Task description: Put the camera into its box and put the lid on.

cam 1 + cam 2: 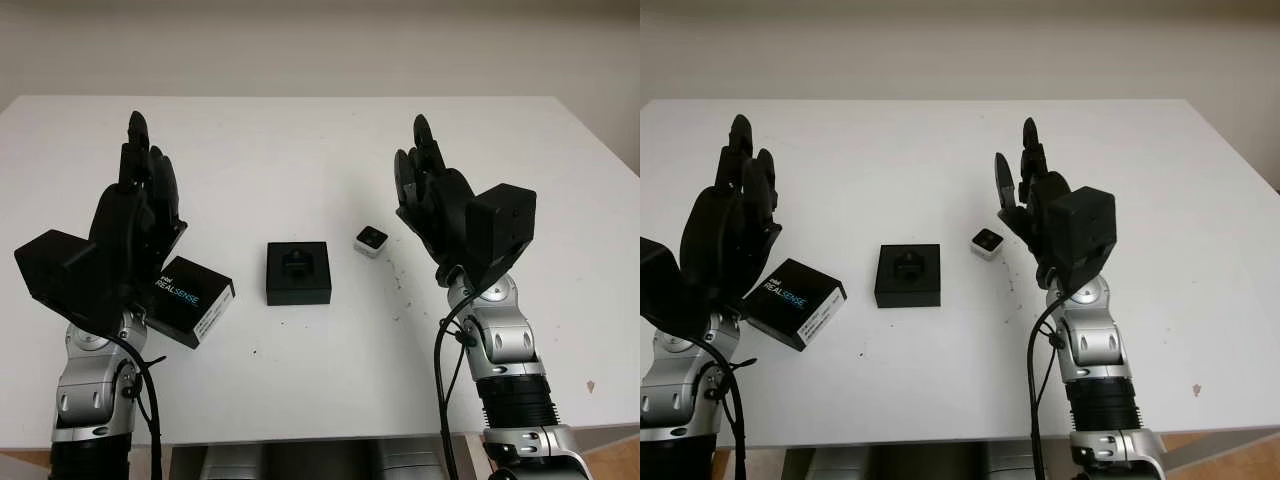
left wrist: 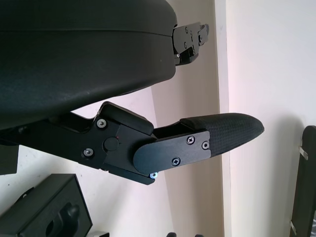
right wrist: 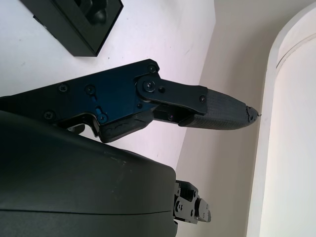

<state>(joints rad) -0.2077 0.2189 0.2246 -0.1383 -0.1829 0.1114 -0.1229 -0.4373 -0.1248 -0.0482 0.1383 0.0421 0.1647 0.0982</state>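
A small silver camera (image 1: 371, 241) lies on the white table just right of the open black box (image 1: 298, 272), which has a black foam insert. The box shows too in the right wrist view (image 3: 79, 22) and the left wrist view (image 2: 47, 212). The black lid (image 1: 190, 299), printed REALSENSE, lies left of the box, partly under my left hand. My left hand (image 1: 140, 175) is raised above the table's left side, open, holding nothing. My right hand (image 1: 425, 170) is raised to the right of the camera, open, holding nothing.
The white table (image 1: 320, 150) stretches back to a pale wall. Its front edge runs just before my forearms, and its right edge slants at the far right. A small brown speck (image 1: 590, 385) marks the table's front right.
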